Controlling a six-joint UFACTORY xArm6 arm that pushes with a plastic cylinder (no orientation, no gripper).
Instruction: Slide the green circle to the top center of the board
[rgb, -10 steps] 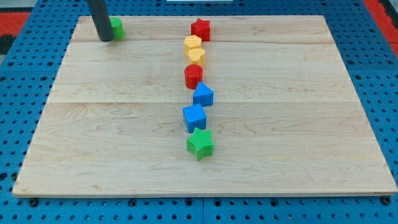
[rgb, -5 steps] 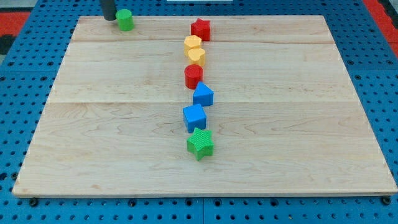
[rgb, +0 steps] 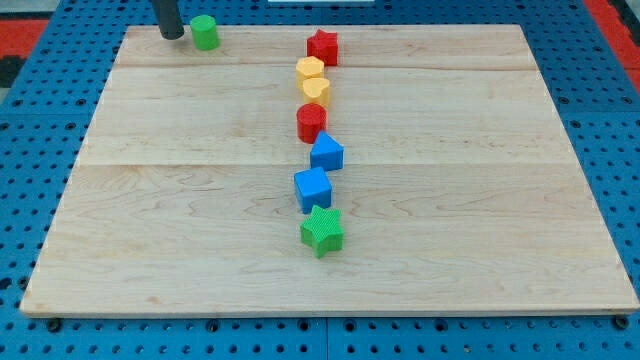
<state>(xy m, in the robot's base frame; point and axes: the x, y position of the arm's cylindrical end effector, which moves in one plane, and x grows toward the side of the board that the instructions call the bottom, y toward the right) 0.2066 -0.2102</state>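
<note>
Eight blocks sit on the wooden bench (rgb: 480, 200), placed here against the red star (rgb: 322, 46) near the view's top centre. The one green circle (rgb: 205, 32) stands well to the star's left, close to the bench's top edge. My tip (rgb: 171, 35) rests just left of that circle, a small gap between them; there is no pincer on this rod, so no spread or pinch to tell. Below the star run two yellow blocks (rgb: 310, 70) (rgb: 317, 90), one red block (rgb: 311, 122), one blue triangle, one blue cube and one green star (rgb: 322, 231).
</note>
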